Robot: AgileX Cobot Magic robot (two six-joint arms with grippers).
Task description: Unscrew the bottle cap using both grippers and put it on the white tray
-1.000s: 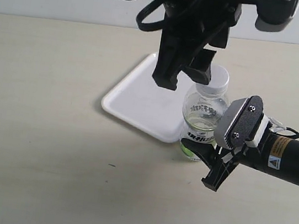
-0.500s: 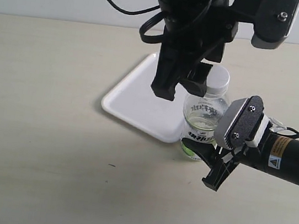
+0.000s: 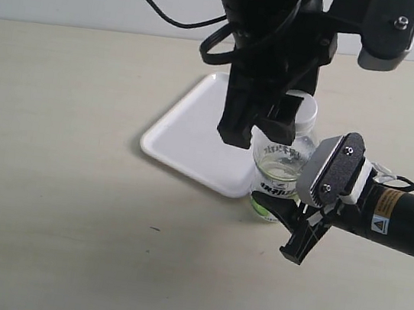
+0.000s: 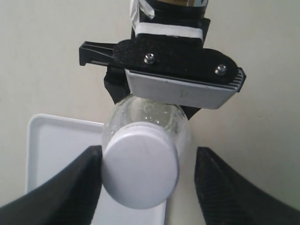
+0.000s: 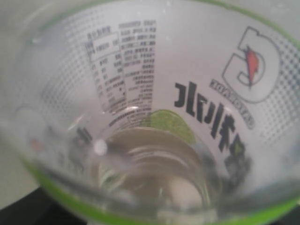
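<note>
Just beside the flat white plastic tray (image 3: 187, 133), on the beige bench (image 3: 57, 180), the right tool (image 3: 278, 227) is clamped on the small clear plastic bottle (image 3: 279, 161) with a green-and-white label. The round white screw cap (image 4: 140, 171) sits on the bottle's neck, between the spread fingers of the left tool (image 4: 146, 157).

Exterior view: raised, off the arms, angled down across the table (image 3: 54, 203) toward a pale back wall. Mid distance; both arms in frame, the upper one cropped at the top edge.

Left wrist view: close, looking straight down past the left hand (image 4: 145, 187) onto the cap (image 4: 140, 171) of the bottle (image 4: 154, 112).

Right wrist view: right up against the bottle label, which fills the frame in soft focus.

Overlap: bottle in all three views. Tray (image 3: 194, 134), table and right hand (image 3: 281, 221) show in both the exterior and left wrist views.
</note>
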